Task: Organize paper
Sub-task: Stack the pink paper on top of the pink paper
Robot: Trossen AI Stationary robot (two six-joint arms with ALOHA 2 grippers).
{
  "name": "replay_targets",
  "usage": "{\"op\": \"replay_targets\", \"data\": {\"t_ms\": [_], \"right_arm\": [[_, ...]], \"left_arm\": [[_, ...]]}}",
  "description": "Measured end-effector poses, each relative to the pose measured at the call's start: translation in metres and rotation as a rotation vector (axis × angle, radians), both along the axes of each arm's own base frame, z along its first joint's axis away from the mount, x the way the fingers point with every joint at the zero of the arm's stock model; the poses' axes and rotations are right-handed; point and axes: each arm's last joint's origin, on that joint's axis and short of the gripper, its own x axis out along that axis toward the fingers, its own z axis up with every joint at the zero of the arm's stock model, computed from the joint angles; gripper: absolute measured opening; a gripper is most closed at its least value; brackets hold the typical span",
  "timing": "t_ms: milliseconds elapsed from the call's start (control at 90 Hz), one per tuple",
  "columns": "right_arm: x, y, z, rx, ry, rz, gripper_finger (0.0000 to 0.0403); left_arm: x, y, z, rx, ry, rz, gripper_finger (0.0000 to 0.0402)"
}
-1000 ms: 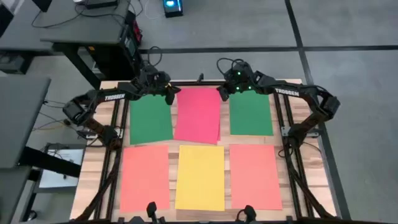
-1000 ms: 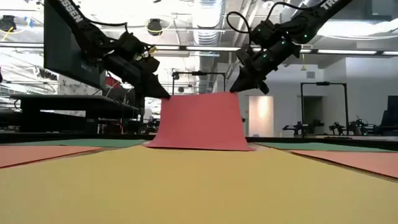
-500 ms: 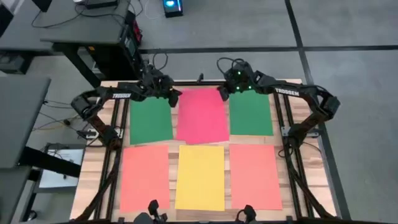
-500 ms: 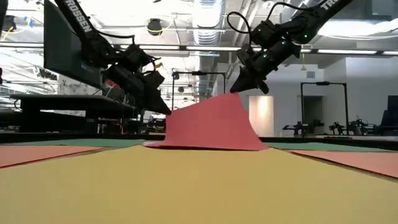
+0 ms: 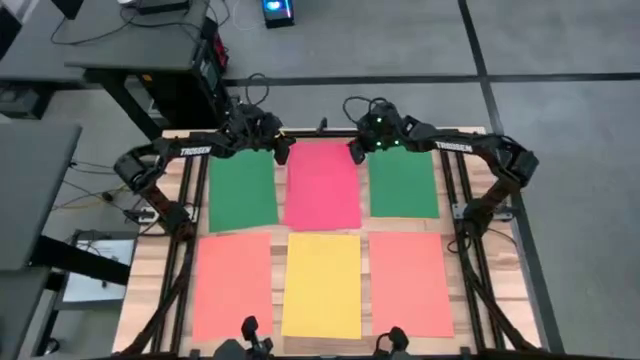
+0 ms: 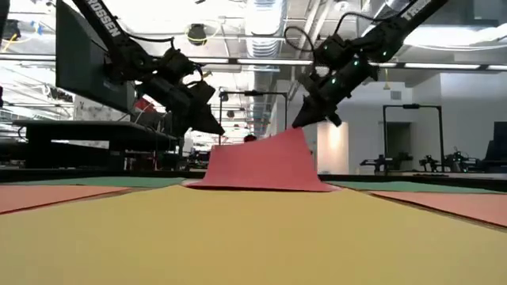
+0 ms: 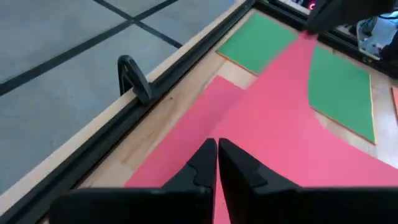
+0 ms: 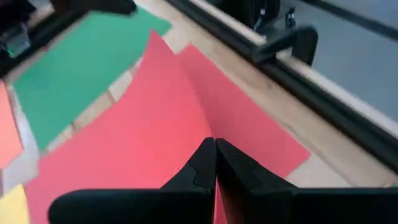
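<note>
Up at the far edge of the worktop [image 5: 150,270], both arms are busy with the pink-red sheet [image 5: 322,187], which lies in the middle of the far row; the left claw [image 5: 283,152] sits at its far left corner and the right claw [image 5: 354,152] at its far right corner, each with fingers pressed together; from the low view, the right claw pinches that corner and holds it lifted off the worktop, so the sheet slopes down toward the left corner, where the left claw hangs just above the paper and I cannot tell whether it grips; a green sheet [image 5: 243,191] lies flat to its left and another green sheet [image 5: 404,182] to its right; along the near edge lie an orange sheet [image 5: 233,285], a yellow sheet [image 5: 321,285] and a second orange sheet [image 5: 410,284], side by side, flat and not overlapping.
</note>
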Motion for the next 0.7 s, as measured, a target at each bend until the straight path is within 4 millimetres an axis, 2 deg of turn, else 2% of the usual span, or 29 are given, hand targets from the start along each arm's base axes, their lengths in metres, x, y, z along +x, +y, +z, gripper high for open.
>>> {"op": "replay_targets", "data": {"t_ms": [233,433,700], "right_arm": [[0.007,-0.005,-0.02,0.021,0.022,0.004,0.0],[0.007,-0.009,-0.018,0.007,-0.004,-0.005,0.0],[0.007,-0.013,-0.016,-0.022,-0.019,-0.026,0.0]], "left_arm": [[-0.004,0.002,-0.003,-0.021,0.022,0.014,0.0],[-0.007,0.002,-0.006,-0.05,0.05,0.017,0.0],[-0.001,-0.018,-0.019,-0.088,0.23,-0.005,0.0]]}}
